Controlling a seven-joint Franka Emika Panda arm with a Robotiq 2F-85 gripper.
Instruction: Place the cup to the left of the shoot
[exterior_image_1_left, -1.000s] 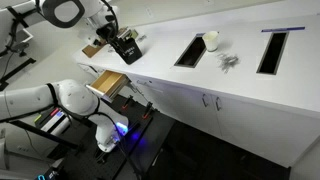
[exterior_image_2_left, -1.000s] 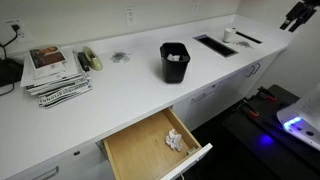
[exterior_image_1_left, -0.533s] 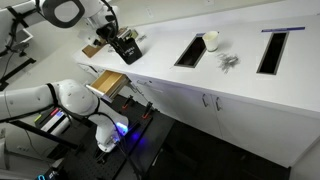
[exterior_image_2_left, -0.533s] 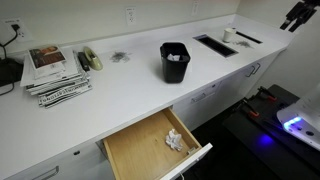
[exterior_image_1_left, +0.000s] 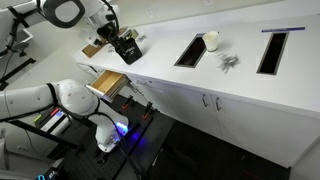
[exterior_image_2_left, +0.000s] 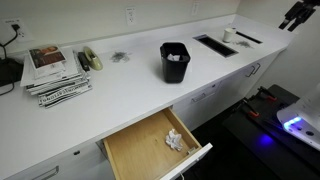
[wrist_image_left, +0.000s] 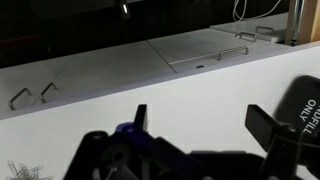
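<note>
Hovers clear of the bench (exterior_image_2_left: 130, 82) with pincer (wrist_image_left: 197, 115) spread wide, gripping nothing. On the bench, white cup (exterior_image_1_left: 211, 41) upright just beside dark slot (exterior_image_1_left: 188, 50).

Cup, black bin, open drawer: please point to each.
cup (exterior_image_1_left: 211, 43): in an exterior view, its side wall.
black bin (exterior_image_2_left: 174, 66): in an exterior view, its front wall.
open drawer (exterior_image_2_left: 140, 150): in an exterior view, its bare wooden floor.

White capitals reading "ONLY" run along a black rounded object (wrist_image_left: 303, 108) at the right edge of the wrist view. A 2nd line beside them is cut off but shows "NDFILL". In an exterior view, the print on the stacked papers (exterior_image_2_left: 55, 72) lying on the desk (exterior_image_2_left: 130, 85) is too small to read.
</note>
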